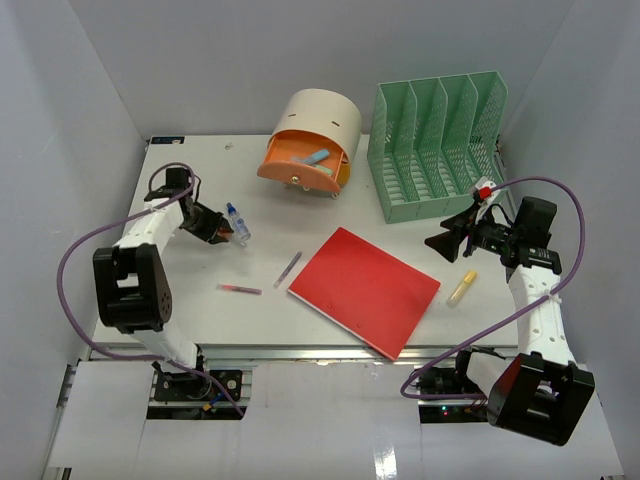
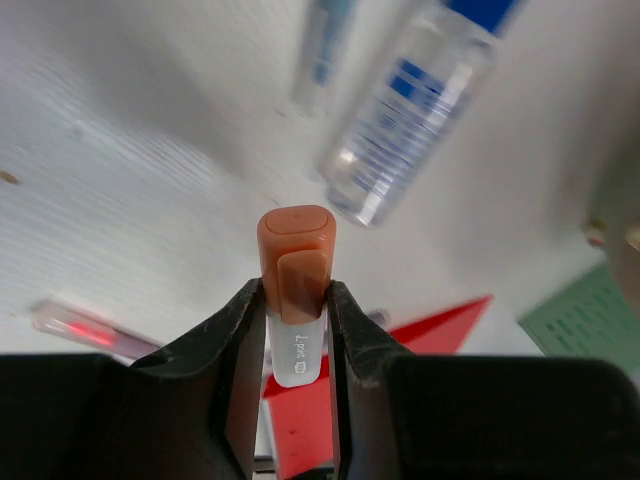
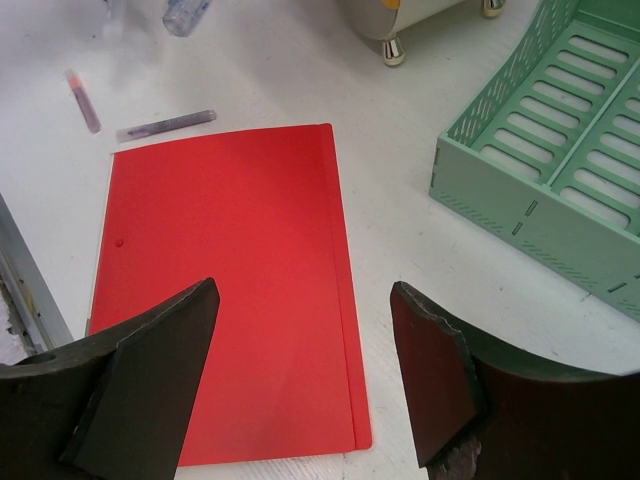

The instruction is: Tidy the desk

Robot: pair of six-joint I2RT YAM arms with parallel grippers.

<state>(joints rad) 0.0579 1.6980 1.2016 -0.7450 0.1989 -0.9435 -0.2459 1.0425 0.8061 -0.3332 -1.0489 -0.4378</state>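
The white desk (image 1: 190, 290) holds scattered items. My left gripper (image 1: 224, 232) is at the far left, shut on an orange-capped marker with a white body (image 2: 296, 300), next to a small clear bottle with a blue cap (image 1: 237, 221), which also shows in the left wrist view (image 2: 410, 110). My right gripper (image 1: 446, 240) is open and empty, hovering over the right edge of the red folder (image 1: 365, 290); in the right wrist view the folder (image 3: 230, 290) lies under its jaws (image 3: 305, 340).
A green slotted file rack (image 1: 437, 148) stands at the back right. An orange and cream drawer box (image 1: 312, 140) stands at the back middle. A red pen (image 1: 240, 289) and a grey pen (image 1: 288, 268) lie left of the folder. A yellow marker (image 1: 461, 288) lies at its right.
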